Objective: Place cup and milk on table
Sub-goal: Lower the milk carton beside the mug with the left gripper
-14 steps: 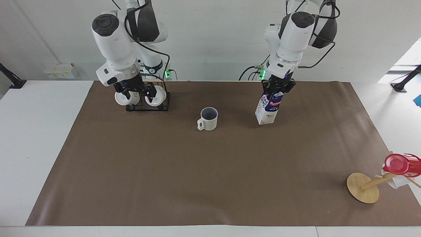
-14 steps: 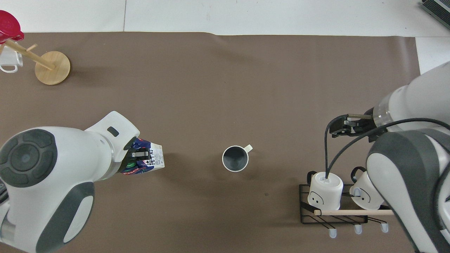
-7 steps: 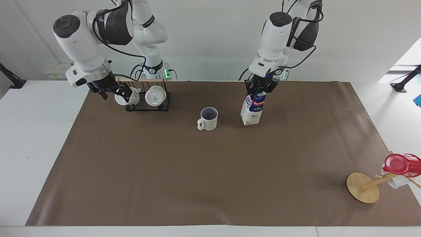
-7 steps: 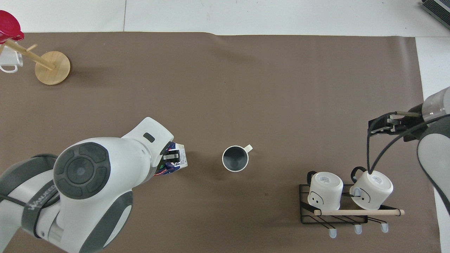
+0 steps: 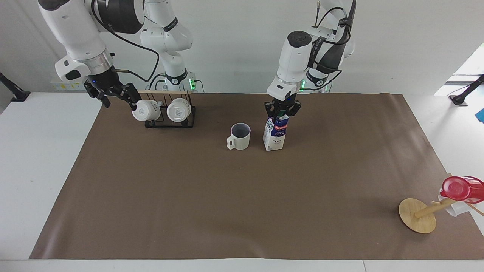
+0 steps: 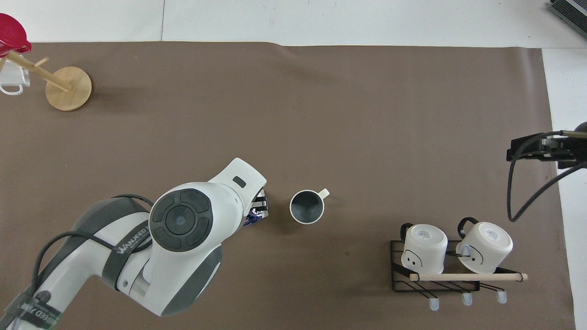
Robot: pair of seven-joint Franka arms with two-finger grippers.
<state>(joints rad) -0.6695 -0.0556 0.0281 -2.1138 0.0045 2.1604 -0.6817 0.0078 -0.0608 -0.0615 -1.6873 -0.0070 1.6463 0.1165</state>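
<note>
We hold the milk (image 5: 275, 134) upright by its top in the left gripper (image 5: 282, 113), clamped tight, its base at the brown mat (image 5: 242, 211) on the counter (image 5: 38, 151), just beside the cup (image 5: 239, 136). The right gripper (image 5: 112, 93) moves away, wide apart and empty, from the mug rack (image 5: 170, 113).
</note>
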